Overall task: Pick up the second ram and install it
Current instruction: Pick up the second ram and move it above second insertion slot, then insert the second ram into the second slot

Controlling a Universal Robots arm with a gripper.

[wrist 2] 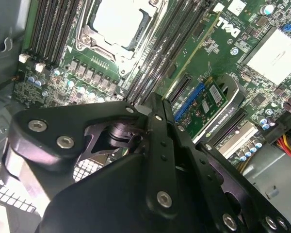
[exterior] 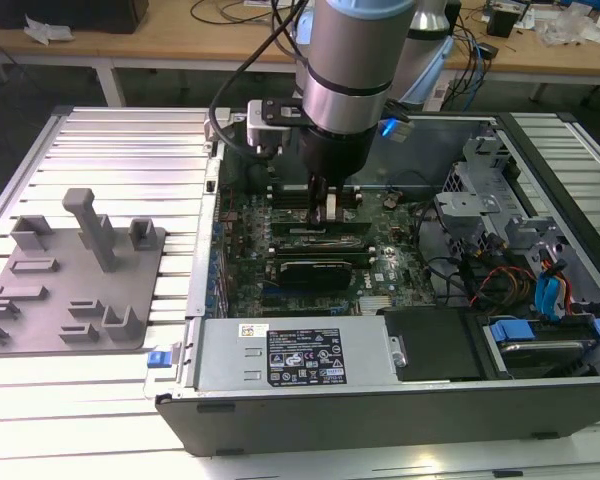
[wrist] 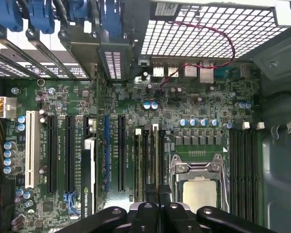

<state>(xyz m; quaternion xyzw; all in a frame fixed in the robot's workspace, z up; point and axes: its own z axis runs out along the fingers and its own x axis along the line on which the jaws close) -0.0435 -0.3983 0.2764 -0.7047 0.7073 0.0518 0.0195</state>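
The second ram (wrist 2: 193,48), a thin green stick with dark chips, stands on edge in a memory slot on the motherboard, directly under the pincer (wrist 2: 155,102). Its middle meets the fingertips, and the rest runs out to both sides of them alongside the black memory slots (wrist 2: 160,46). The pincer's fingers are drawn together with no gap showing. I cannot tell whether they nip the stick's top edge or only bear down on it.

The pick-up part of the task looks done, since the stick is at the board and lined up with its slot. Seating appears to be under way or nearly complete, but I cannot tell whether the stick is fully down or its end latches have closed.

Just beyond the slots from the pincer lies the silver CPU socket (wrist 2: 119,22), and on the pincer's other side sits the graphics card (wrist 2: 211,104). In the exterior view the pincer (exterior: 328,212) reaches down into the open computer case (exterior: 380,405). Well apart from it, a grey parts fixture (exterior: 75,270) rests on the slatted surface (exterior: 120,150).
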